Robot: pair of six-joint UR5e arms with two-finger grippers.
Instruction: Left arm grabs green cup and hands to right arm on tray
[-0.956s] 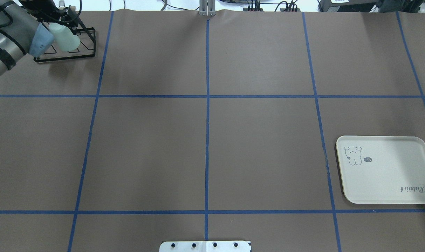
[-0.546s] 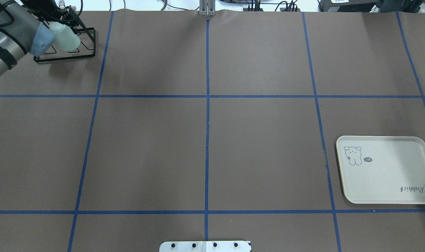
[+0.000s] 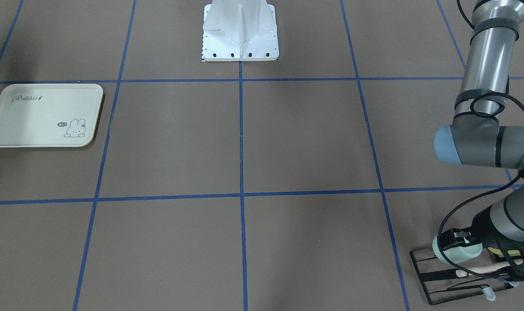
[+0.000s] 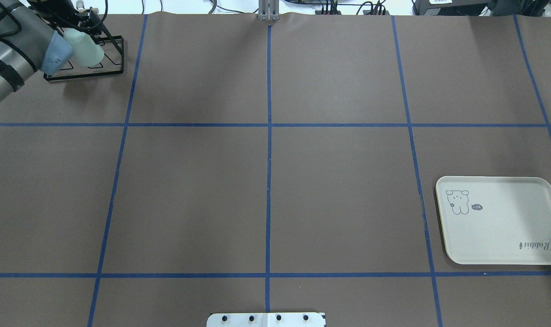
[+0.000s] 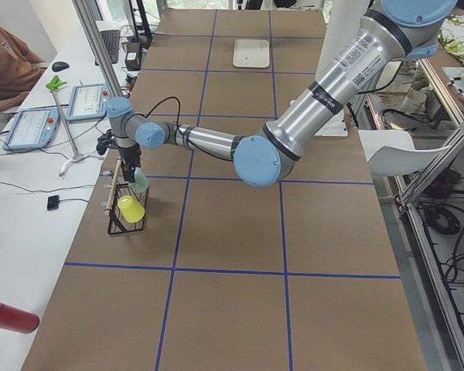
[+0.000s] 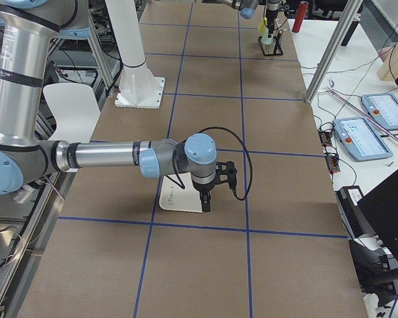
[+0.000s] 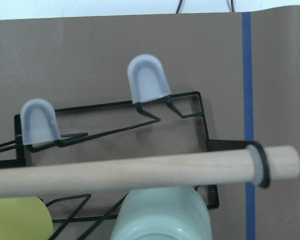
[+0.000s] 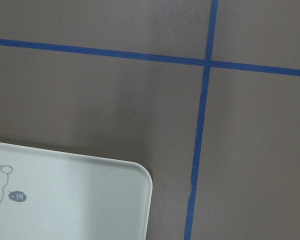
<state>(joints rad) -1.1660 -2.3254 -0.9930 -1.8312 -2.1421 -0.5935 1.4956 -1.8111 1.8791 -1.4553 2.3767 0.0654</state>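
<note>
From the front, the left arm (image 3: 486, 142) is seen folded down over the black rack (image 3: 452, 280) at a corner of the worktop (image 3: 287, 142). The green cup (image 3: 460, 255) is held tilted on that rack, with the left hand (image 3: 458, 239) right at it. The fingers are hidden by cables and wrist, so it cannot be told whether they are clamped on the cup. The tray (image 3: 37, 114) lies well apart at the opposite end, which is probably why a hand-over is called for. "Rabbit" is written on it in script, beside a bunny drawing whose small bubble seems to read "hi".

From overhead, the green cup is shown tilted over the rack, its narrow end toward the wrist.

From the left end, a yellow cup (image 5: 130, 209) is seen just beside the green one, and a wooden rod (image 5: 112, 189) is fixed along the rack as its handle. A printed strip on the arm is too small to be read.

From the right end, the right arm (image 6: 106, 158) is stretched low with the right hand (image 6: 206, 202) over the tray, likely posted there to receive. Whether its fingers are apart or together cannot be told.

In the left wrist view, the rod crosses just above the green cup. Two grey-capped pegs (image 7: 147, 80) stand free, and no fingers are shown.

In the right wrist view, only the tray's corner and blue tape (image 8: 200, 125) are shown.
</note>
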